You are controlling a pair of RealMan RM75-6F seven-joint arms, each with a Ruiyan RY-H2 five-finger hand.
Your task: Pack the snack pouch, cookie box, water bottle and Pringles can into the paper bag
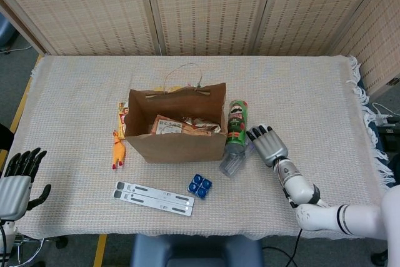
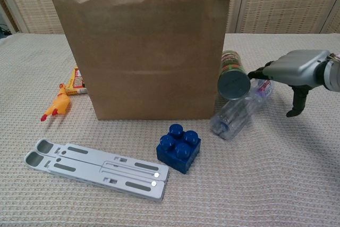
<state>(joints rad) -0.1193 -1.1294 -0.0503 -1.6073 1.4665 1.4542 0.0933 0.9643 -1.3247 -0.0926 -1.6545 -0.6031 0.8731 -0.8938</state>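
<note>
Paper bag (image 2: 143,51) matt brown kraft, creased. Water bottle (image 2: 239,111) clear glossy plastic. Pringles can (image 2: 232,75) glossy print (metal-look end). Tablecloth (image 2: 276,184) coarse waffle-weave cloth. Toy brick (image 2: 179,148) glossy blue plastic.

The head view is looking down steeply from high above the table (image 1: 75,92), taking in its whole top. The chest view is sitting low and close, facing forward. Both are showing the paper bag (image 1: 177,130) (image 2: 143,51) and the things around it.
</note>
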